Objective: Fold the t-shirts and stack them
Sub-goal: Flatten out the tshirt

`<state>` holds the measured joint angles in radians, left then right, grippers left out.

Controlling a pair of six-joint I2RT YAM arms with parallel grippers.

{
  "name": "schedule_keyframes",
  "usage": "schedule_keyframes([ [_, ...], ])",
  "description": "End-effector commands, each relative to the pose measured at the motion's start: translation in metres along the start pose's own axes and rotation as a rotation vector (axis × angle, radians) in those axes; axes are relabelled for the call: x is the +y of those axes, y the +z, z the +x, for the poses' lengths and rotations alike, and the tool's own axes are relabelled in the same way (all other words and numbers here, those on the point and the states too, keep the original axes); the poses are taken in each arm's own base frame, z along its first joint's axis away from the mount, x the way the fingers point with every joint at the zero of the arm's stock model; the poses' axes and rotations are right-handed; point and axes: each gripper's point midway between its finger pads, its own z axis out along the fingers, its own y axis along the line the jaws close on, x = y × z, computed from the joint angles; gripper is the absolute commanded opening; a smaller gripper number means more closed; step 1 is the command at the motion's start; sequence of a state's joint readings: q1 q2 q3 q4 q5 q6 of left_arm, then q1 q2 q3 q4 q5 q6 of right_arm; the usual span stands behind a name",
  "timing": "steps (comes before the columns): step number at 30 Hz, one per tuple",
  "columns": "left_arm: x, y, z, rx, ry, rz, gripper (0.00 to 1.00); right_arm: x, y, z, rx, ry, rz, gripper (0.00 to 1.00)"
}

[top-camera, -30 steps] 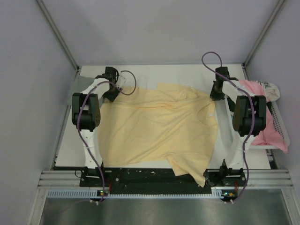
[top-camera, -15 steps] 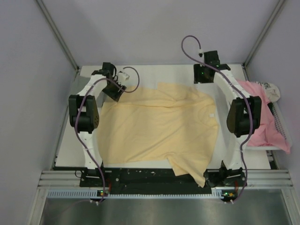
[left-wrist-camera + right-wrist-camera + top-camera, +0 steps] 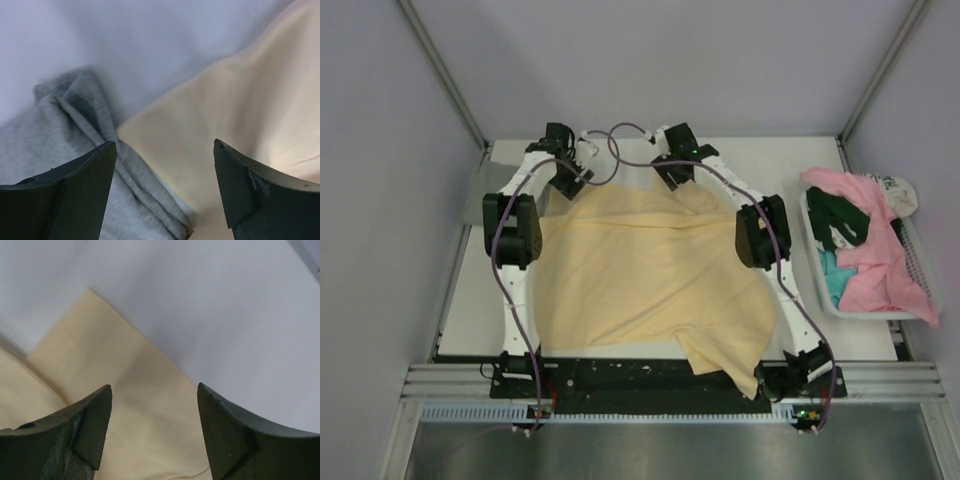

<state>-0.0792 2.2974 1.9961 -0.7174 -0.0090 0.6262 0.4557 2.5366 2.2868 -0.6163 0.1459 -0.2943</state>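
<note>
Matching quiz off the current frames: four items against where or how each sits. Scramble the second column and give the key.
1. yellow t-shirt
2. grey t-shirt
3. pink t-shirt
4. right hand

A. heaped in the basket
B. open over the yellow t-shirt's far edge
C. spread across the table
D. bunched beside the yellow t-shirt's corner, below the left hand

Pairs: 1-C, 2-D, 3-A, 4-B

Even, diffuse light is given from overhead; the top view is rendered bright and fairly sharp, with only soft shadows laid in the folds of the yellow t-shirt (image 3: 650, 270). In the wrist views the dark fingers (image 3: 65, 200) are shown fairly sharp at close range, and colours are muted.
</note>
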Motion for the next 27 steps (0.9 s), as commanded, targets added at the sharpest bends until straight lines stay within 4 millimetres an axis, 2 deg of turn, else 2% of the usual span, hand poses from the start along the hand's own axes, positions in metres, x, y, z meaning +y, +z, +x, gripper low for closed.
schedule_keyframes([
  [1, 0.001, 0.014, 0.009, 0.044, 0.022, 0.017, 0.83, -0.001, 0.008, 0.021, 0.112, -0.071, 0.037, 0.63],
  [5, -0.018, 0.025, 0.018, 0.061, 0.033, 0.104, 0.82, 0.014, 0.002, 0.033, 0.156, 0.001, -0.065, 0.53],
  [8, -0.024, 0.030, 0.025, 0.083, 0.044, 0.129, 0.71, 0.025, -0.001, 0.044, 0.189, 0.124, -0.167, 0.48],
  [10, -0.029, 0.032, 0.029, 0.095, 0.055, 0.153, 0.63, 0.025, 0.004, 0.057, 0.214, 0.263, -0.229, 0.45],
  [13, -0.036, 0.031, 0.032, 0.099, 0.067, 0.187, 0.41, 0.019, 0.013, 0.074, 0.253, 0.446, -0.271, 0.30],
  [15, -0.037, 0.031, 0.034, 0.102, 0.070, 0.192, 0.16, 0.016, 0.016, 0.075, 0.251, 0.565, -0.320, 0.14],
  [16, -0.037, 0.031, 0.034, 0.107, 0.072, 0.185, 0.01, 0.011, 0.017, 0.073, 0.237, 0.627, -0.340, 0.00],
  [18, -0.023, 0.033, 0.034, 0.118, 0.071, 0.118, 0.00, -0.010, 0.022, 0.064, 0.182, 0.768, -0.338, 0.00],
  [23, 0.019, 0.033, 0.017, 0.084, 0.028, -0.098, 0.00, -0.097, 0.025, 0.038, -0.031, 1.060, -0.221, 0.00],
  [25, 0.038, 0.031, 0.007, 0.058, 0.006, -0.192, 0.00, -0.124, 0.029, 0.035, -0.089, 1.175, -0.194, 0.00],
  [27, 0.051, 0.030, -0.004, 0.026, -0.013, -0.256, 0.00, -0.149, 0.033, 0.041, -0.123, 1.266, -0.138, 0.00],
])
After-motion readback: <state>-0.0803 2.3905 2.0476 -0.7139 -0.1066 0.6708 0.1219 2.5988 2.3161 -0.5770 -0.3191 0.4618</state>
